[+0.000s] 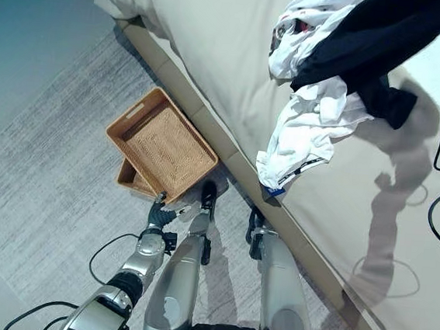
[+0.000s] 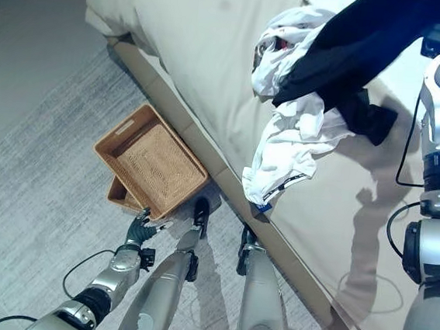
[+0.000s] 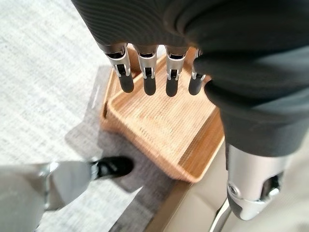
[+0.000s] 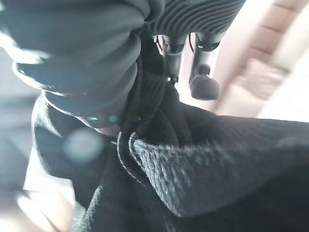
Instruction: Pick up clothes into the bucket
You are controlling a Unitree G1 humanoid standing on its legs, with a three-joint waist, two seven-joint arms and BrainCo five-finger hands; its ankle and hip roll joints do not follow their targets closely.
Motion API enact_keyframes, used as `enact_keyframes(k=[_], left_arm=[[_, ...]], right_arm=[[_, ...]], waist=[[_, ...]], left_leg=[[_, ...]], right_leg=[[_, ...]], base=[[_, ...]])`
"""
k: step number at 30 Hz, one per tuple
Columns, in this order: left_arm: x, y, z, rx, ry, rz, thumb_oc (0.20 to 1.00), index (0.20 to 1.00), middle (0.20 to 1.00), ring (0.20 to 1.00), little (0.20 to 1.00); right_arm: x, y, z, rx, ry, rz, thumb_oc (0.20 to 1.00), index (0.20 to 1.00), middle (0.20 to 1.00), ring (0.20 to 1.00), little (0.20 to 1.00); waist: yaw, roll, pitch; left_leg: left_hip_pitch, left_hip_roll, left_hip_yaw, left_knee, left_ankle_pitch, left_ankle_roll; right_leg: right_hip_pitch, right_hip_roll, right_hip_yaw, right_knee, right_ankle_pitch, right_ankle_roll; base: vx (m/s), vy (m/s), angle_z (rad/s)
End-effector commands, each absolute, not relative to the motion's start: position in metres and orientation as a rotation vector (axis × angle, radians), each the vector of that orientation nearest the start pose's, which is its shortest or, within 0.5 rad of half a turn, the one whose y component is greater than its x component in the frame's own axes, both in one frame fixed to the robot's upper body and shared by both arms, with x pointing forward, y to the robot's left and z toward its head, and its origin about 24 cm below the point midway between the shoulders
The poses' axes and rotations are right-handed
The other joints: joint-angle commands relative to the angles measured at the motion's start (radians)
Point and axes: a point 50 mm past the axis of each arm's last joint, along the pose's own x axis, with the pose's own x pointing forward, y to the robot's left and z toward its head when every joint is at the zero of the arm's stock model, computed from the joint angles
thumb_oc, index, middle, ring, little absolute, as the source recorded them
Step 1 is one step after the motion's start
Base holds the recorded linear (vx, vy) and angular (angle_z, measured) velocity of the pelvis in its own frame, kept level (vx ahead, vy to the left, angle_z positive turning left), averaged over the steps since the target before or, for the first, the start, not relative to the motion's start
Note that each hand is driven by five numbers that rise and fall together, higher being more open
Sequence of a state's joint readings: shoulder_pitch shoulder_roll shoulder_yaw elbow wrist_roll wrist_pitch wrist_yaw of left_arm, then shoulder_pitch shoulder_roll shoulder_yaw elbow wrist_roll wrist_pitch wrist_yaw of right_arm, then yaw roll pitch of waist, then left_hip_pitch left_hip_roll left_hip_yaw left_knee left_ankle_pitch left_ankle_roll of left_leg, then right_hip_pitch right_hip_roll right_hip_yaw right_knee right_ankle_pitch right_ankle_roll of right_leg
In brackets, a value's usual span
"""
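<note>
A dark navy garment (image 1: 373, 31) is stretched up off the bed toward the upper right, where my right hand (image 2: 439, 38) has hold of it. The right wrist view has dark knit cloth (image 4: 203, 174) bunched against that hand (image 4: 203, 19), its fingers (image 4: 203, 79) curled by the fabric. A heap of white clothes (image 1: 305, 130) lies on the bed under the dark garment and hangs toward the bed's edge. The wicker basket (image 1: 122, 124) stands tilted on the floor beside the bed. My left hand (image 1: 158, 210) hovers at its near corner with fingers (image 3: 147, 72) straight, holding nothing.
The beige bed (image 1: 216, 48) fills the upper right; its wooden frame edge (image 1: 229, 146) runs diagonally right behind the basket. A second shallow wicker tray (image 1: 128, 176) lies under the basket. Grey rug (image 1: 40, 171) covers the floor to the left.
</note>
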State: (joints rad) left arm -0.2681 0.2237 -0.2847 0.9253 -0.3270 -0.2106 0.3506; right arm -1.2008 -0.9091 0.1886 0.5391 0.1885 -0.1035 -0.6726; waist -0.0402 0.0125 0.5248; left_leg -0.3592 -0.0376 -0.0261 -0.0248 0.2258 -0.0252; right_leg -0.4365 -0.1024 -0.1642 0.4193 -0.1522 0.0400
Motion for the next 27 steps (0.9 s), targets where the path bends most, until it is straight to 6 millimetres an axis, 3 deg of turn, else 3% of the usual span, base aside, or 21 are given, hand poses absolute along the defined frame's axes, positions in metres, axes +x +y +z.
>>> enact_keyframes(k=[1, 3, 7, 12, 13, 15, 18, 19, 20, 21, 22, 23, 27], left_arm=[[0.235, 0.208, -0.084, 0.208, 0.515, 0.298, 1.0, 1.0, 1.0, 1.0, 1.0], [0.224, 0.217, -0.09, 0.212, 0.555, 0.312, 1.0, 1.0, 1.0, 1.0, 1.0], [0.218, 0.222, -0.091, 0.204, 0.558, 0.317, 1.0, 1.0, 1.0, 1.0, 1.0], [0.228, 0.23, -0.066, 0.156, 0.406, 0.308, 1.0, 1.0, 1.0, 1.0, 1.0], [0.239, 0.234, -0.043, 0.143, 0.287, 0.298, 1.0, 1.0, 1.0, 1.0, 1.0], [0.239, 0.237, -0.035, 0.148, 0.254, 0.291, 1.0, 1.0, 1.0, 1.0, 1.0], [0.256, 0.238, 0.013, 0.2, 0.049, 0.199, 1.0, 1.0, 1.0, 1.0, 1.0], [0.263, 0.236, 0.036, 0.227, -0.039, 0.147, 1.0, 1.0, 1.0, 1.0, 1.0], [0.272, 0.231, 0.075, 0.246, -0.179, 0.05, 1.0, 1.0, 1.0, 1.0, 1.0], [0.271, 0.231, 0.075, 0.245, -0.178, 0.051, 1.0, 1.0, 1.0, 1.0, 1.0], [0.278, 0.218, 0.116, 0.266, -0.32, -0.061, 1.0, 1.0, 1.0, 1.0, 1.0], [0.278, 0.218, 0.116, 0.265, -0.319, -0.061, 1.0, 1.0, 1.0, 1.0, 1.0], [0.293, 0.181, 0.17, 0.299, -0.486, -0.267, 1.0, 1.0, 1.0, 1.0, 1.0]], right_arm=[[0.28, -0.277, 0.434, -0.352, -1.234, -0.824, 0.2, 0.2, 0.2, 0.2, 0.2], [0.278, -0.27, 0.436, -0.419, -1.25, -0.772, 0.2, 0.2, 0.2, 0.2, 0.2], [0.273, -0.266, 0.432, -0.426, -1.277, -0.733, 0.2, 0.2, 0.2, 0.2, 0.2], [0.272, -0.269, 0.43, -0.442, -1.264, -0.717, 0.2, 0.2, 0.2, 0.2, 0.2], [0.271, -0.271, 0.43, -0.443, -1.259, -0.728, 0.2, 0.2, 0.2, 0.2, 0.2], [0.273, -0.271, 0.428, -0.446, -1.245, -0.719, 0.2, 0.2, 0.2, 0.2, 0.2], [0.283, -0.272, 0.425, -0.484, -1.176, -0.665, 0.2, 0.2, 0.2, 0.2, 0.2], [0.29, -0.27, 0.422, -0.502, -1.134, -0.622, 0.2, 0.2, 0.2, 0.2, 0.2], [0.302, -0.266, 0.416, -0.546, -1.045, -0.529, 0.2, 0.2, 0.2, 0.2, 0.2], [0.302, -0.266, 0.416, -0.546, -1.045, -0.528, 0.2, 0.2, 0.2, 0.2, 0.2], [0.315, -0.262, 0.405, -0.589, -0.956, -0.462, 0.2, 0.2, 0.2, 0.2, 0.2], [0.315, -0.262, 0.405, -0.588, -0.955, -0.461, 0.2, 0.2, 0.2, 0.2, 0.2], [0.335, -0.247, 0.368, -0.726, -0.781, -0.271, 0.2, 0.2, 0.2, 0.2, 0.2]], waist=[[0.003, -0.086, -0.087], [0.004, -0.097, -0.145], [0.005, -0.105, -0.198], [0.008, -0.117, -0.284], [0.012, -0.119, -0.318], [0.013, -0.121, -0.332], [0.01, -0.126, -0.374], [0.007, -0.128, -0.387], [0.002, -0.131, -0.411], [0.001, -0.13, -0.414], [-0.006, -0.129, -0.441], [-0.006, -0.129, -0.44], [-0.025, -0.125, -0.481]], left_leg=[[0.082, -0.005, -0.012, 0.111, -0.191, -0.024], [0.132, -0.003, -0.004, 0.109, -0.208, -0.025], [0.17, 0.0, 0.0, 0.113, -0.225, -0.029], [0.225, 0.01, 0.01, 0.115, -0.246, -0.035], [0.244, 0.013, 0.011, 0.114, -0.253, -0.034], [0.257, 0.015, 0.012, 0.112, -0.258, -0.034], [0.292, 0.021, 0.019, 0.107, -0.27, -0.033], [0.303, 0.024, 0.023, 0.104, -0.272, -0.034], [0.324, 0.028, 0.031, 0.095, -0.27, -0.035], [0.328, 0.029, 0.031, 0.092, -0.276, -0.035], [0.346, 0.035, 0.037, 0.081, -0.278, -0.036], [0.348, 0.036, 0.037, 0.08, -0.278, -0.036], [0.385, 0.045, 0.051, 0.047, -0.271, -0.037]], right_leg=[[0.138, -0.105, 0.012, -0.28, 0.222, 0.119], [0.201, -0.096, 0.007, -0.299, 0.212, 0.12], [0.256, -0.086, -0.006, -0.324, 0.202, 0.12], [0.326, -0.072, -0.023, -0.363, 0.196, 0.122], [0.347, -0.069, -0.025, -0.366, 0.188, 0.12], [0.363, -0.068, -0.027, -0.37, 0.184, 0.12], [0.396, -0.063, -0.028, -0.375, 0.174, 0.12], [0.407, -0.06, -0.026, -0.379, 0.172, 0.119], [0.423, -0.057, -0.022, -0.388, 0.176, 0.118], [0.426, -0.055, -0.021, -0.39, 0.17, 0.119], [0.437, -0.051, -0.02, -0.396, 0.169, 0.119], [0.439, -0.05, -0.019, -0.397, 0.169, 0.119], [0.46, -0.04, -0.013, -0.414, 0.171, 0.119]], base=[[0.07, -0.004, -0.06], [0.13, -0.019, -0.04], [0.09, -0.026, -0.05], [0.08, -0.025, 0.05], [0.1, -0.021, 0.06], [0.08, -0.013, 0.01], [0.09, -0.005, -0.01], [0.1, 0.0, -0.05], [0.09, -0.003, -0.06], [0.11, -0.014, -0.1], [0.09, -0.013, -0.08], [0.08, -0.012, -0.08], [0.05, -0.009, -0.04]])
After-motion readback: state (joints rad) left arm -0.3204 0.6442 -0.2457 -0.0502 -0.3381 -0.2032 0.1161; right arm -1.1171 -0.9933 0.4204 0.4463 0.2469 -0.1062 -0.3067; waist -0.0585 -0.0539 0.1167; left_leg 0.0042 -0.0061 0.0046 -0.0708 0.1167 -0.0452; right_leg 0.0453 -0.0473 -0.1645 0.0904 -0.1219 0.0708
